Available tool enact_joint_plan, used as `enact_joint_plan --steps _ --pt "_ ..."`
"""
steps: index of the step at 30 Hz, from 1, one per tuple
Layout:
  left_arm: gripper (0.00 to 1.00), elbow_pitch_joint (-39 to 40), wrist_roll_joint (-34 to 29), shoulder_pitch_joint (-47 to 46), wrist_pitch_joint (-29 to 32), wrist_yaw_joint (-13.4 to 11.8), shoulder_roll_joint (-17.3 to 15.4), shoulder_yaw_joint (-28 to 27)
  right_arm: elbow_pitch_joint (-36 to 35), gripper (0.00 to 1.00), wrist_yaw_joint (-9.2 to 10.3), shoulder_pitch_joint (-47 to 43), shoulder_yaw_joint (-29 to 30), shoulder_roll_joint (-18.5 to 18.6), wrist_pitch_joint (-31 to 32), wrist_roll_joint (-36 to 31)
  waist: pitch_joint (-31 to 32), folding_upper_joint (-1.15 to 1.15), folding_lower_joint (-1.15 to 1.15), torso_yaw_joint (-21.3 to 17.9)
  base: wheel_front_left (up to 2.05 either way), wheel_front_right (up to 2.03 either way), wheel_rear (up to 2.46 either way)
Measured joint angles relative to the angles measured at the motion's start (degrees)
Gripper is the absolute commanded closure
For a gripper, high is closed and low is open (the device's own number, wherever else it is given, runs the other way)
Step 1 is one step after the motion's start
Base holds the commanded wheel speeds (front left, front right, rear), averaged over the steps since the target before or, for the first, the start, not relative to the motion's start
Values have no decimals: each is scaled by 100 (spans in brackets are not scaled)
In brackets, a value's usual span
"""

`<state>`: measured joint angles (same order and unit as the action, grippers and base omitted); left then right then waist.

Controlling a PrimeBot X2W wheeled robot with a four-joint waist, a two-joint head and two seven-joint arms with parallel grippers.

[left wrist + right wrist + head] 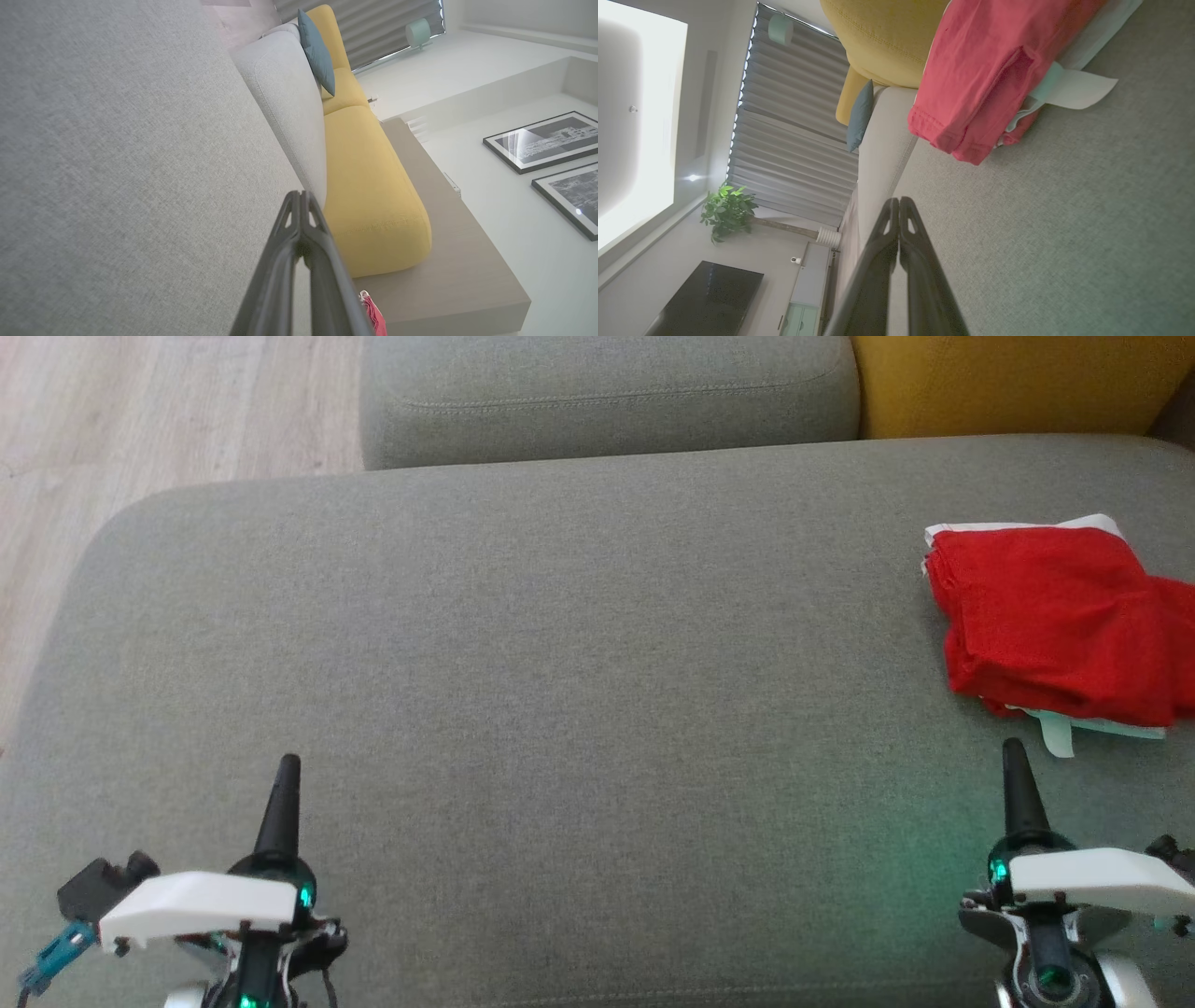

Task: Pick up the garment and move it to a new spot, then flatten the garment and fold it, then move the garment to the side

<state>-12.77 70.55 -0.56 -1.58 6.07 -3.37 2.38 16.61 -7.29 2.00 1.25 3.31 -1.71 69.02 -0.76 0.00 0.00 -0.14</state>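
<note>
Garment, red, folded, at right of grey sofa seat, left gripper and right gripper fully closed, holding nothing.

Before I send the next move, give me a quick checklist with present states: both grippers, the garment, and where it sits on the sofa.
1. Left gripper shut and empty: ok.
2. Right gripper shut and empty, just short of the garment: ok.
3. Red fabric garment folded into a compact stack: ok.
4. Garment lying at the right side of the grey fabric sofa seat: ok.
5. Fold tidy: not ok, a pale strip pokes out from under the red layers.
6. Garment's right edge fully on the seat: cannot tell, the head view cuts it off.
</note>
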Motion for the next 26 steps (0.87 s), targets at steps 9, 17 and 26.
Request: enact_joint_plan --steps 9,17,26 --pt "100 -57 554 -3 137 4 0 -130 -14 100 0 2 108 0 167 563 14 0 0 3 0 0 0" --pt "100 -122 973 -83 256 7 0 -175 -19 100 0 4 177 0 278 1017 25 0 0 6 0 0 0" --pt "100 -188 1510 -123 406 56 0 -315 -37 100 0 23 294 0 431 1589 38 0 0 9 0 0 0"
